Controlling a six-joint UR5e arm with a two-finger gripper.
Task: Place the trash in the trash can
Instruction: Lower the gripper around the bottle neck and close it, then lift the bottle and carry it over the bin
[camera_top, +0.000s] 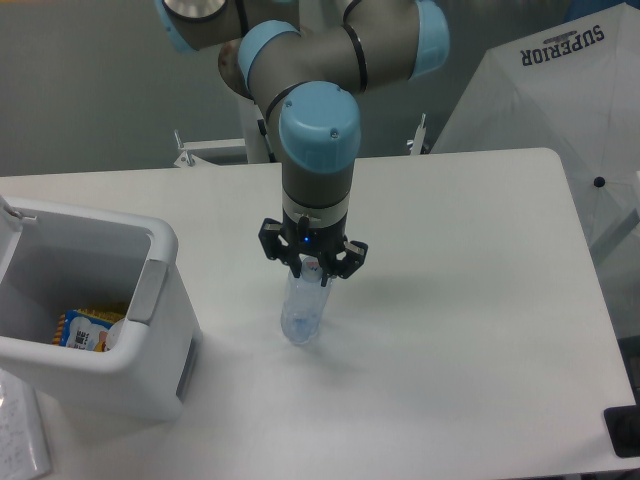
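Note:
A clear plastic water bottle (301, 310) stands slightly tilted on the middle of the white table, its base leaning toward the left. My gripper (311, 268) is shut on the bottle's top, and the cap shows between the fingers. The white trash can (150, 330) stands at the left edge, well to the left of the bottle. Inside the can lies a yellow and blue wrapper (88, 328). The crumpled white wad is in view.
An open white umbrella marked SUPERIOR (560, 100) leans behind the table's right corner. A dark object (624, 430) sits at the bottom right edge. White paper (20, 440) lies at the bottom left, in front of the can.

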